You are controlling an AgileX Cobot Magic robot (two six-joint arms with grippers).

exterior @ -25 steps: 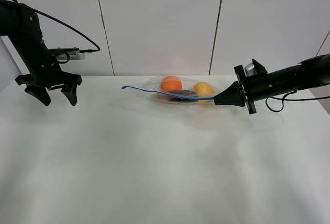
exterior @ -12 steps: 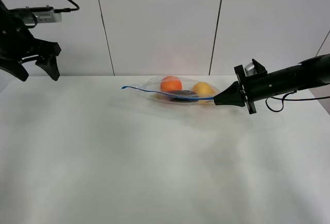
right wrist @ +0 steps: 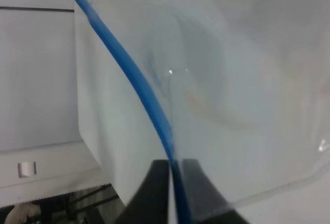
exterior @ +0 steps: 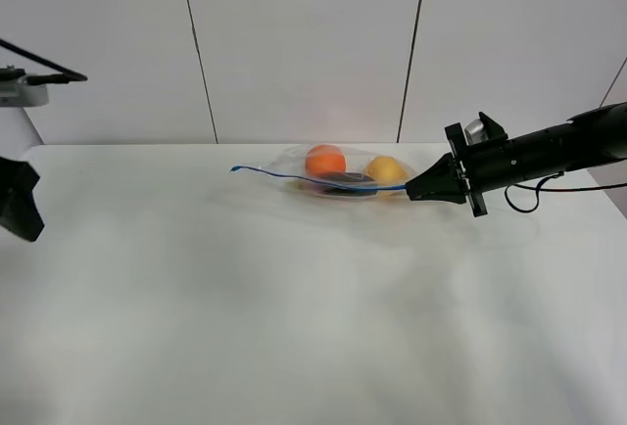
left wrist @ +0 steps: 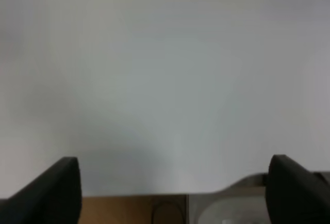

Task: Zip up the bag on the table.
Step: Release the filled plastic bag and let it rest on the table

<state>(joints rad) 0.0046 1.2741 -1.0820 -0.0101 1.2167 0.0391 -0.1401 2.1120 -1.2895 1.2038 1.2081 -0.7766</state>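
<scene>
The clear bag point(exterior: 338, 175) lies at the back middle of the white table point(exterior: 294, 317), with an orange fruit point(exterior: 324, 160), a yellow fruit point(exterior: 386, 168) and a dark item inside. Its blue zipper strip point(exterior: 294, 178) runs along the near edge. My right gripper point(exterior: 411, 191) is shut on the strip's right end; the right wrist view shows the strip point(right wrist: 134, 74) pinched between the fingers point(right wrist: 154, 193). My left gripper point(left wrist: 172, 188) is open and empty at the table's far left edge; only part of it point(exterior: 20, 205) shows in the exterior view.
A white panelled wall point(exterior: 304, 43) stands behind the table. The left wrist view shows the table's edge with brown floor point(left wrist: 129, 208) beyond it. A black cable point(exterior: 534, 195) hangs from the right arm.
My left arm swung away to the far left, mostly out of the exterior view. The right gripper and the bag have not moved.
</scene>
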